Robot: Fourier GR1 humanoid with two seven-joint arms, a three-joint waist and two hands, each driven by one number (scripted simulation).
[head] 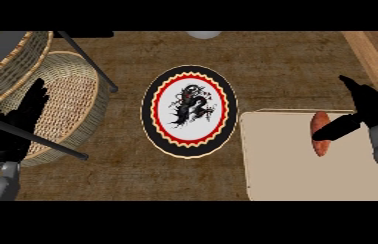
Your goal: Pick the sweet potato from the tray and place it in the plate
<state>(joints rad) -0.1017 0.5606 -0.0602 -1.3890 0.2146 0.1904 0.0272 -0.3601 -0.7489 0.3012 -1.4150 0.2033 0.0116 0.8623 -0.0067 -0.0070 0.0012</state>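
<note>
right hand point(347, 124) is curling its thumb over the sweet potato point(320, 138), not yet gripping it on the tray point(295, 163) right of the plate point(189, 111); left hand point(26, 113) is resting spread.

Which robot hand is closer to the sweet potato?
The right hand. Its fingers reach across the sweet potato on the tray. The left hand is far off, over the basket beyond the plate.

We only get part of the sweet potato point(320, 138), since the right hand point(354, 119) covers its middle. The tray point(295, 158) and wicker basket point(70, 113) both run off frame.
</note>
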